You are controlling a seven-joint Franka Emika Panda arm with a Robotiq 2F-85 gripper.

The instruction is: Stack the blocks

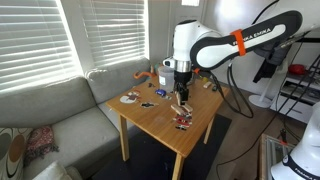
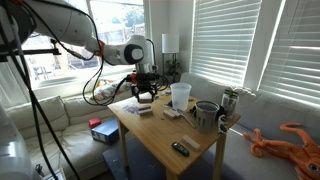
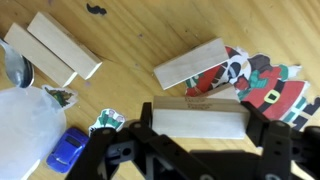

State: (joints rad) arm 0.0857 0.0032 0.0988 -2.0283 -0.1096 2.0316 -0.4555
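In the wrist view my gripper [image 3: 200,122] is shut on a pale wooden block [image 3: 198,110], one finger on each short end. Just beyond it a second block [image 3: 192,64] lies at a slant, partly on a flat Santa figure [image 3: 268,88]. Two more blocks [image 3: 62,45] lie side by side at the upper left. In both exterior views the gripper [image 1: 181,97] [image 2: 143,94] hangs low over the wooden table [image 1: 160,128]. Whether the held block touches the tabletop I cannot tell.
A white cup [image 2: 180,95] and a metal pot [image 2: 205,115] stand on the table. A flat white-and-red cutout figure lies near one edge, and a small red-and-dark object [image 1: 181,122] near another. A blue toy car [image 3: 68,148] lies by the cup. A sofa [image 1: 50,120] borders the table.
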